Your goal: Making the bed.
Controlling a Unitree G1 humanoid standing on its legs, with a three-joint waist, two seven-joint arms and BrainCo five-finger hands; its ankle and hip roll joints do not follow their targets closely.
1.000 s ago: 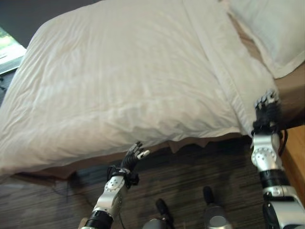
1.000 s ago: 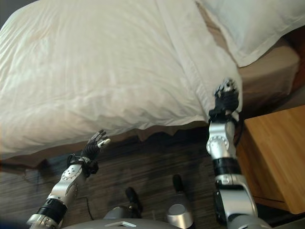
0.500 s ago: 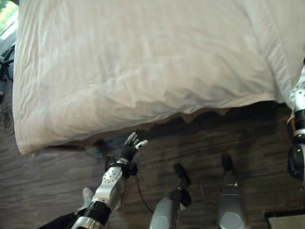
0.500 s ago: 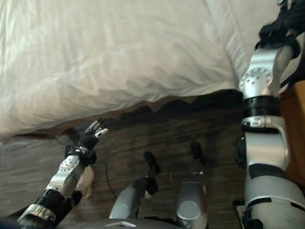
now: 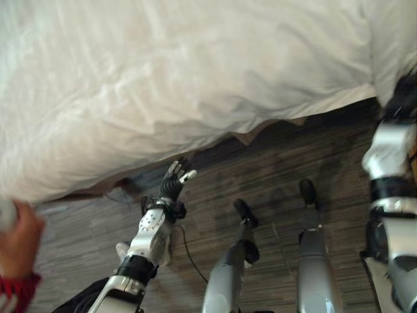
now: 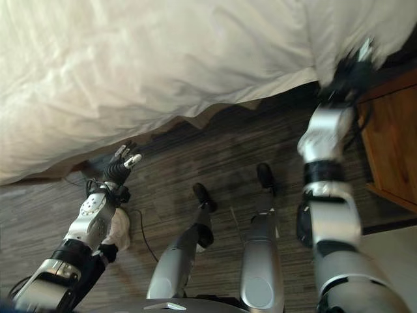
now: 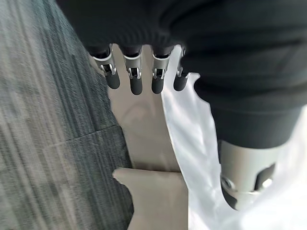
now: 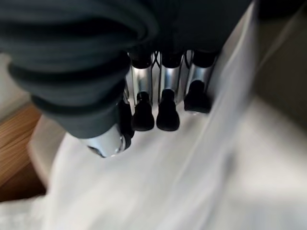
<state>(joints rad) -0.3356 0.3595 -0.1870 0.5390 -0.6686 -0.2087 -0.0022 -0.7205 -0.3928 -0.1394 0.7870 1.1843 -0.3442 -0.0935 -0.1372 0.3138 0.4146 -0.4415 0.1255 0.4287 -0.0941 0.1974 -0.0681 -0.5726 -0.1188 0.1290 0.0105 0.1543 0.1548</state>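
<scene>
Left hand [image 5: 174,187], fingers straight and spread, hangs just below the white duvet's [image 5: 182,72] overhanging edge, holding nothing. Right hand [image 6: 350,65] sits at the duvet's corner beside a wooden nightstand [image 6: 391,143]; fingers [image 8: 163,115] closed on the cloth. A person's hand [image 5: 16,238] holds a grey object in front of the duvet's far-left edge.

Soft daylight, duvet [image 5: 163,72] bright, near washed out. Dark shadow on the floor [image 5: 273,169] under the duvet's edge. Right hand [image 8: 158,105] motion-blurred beside the duvet; a person's hand [image 5: 16,238] smeared.
</scene>
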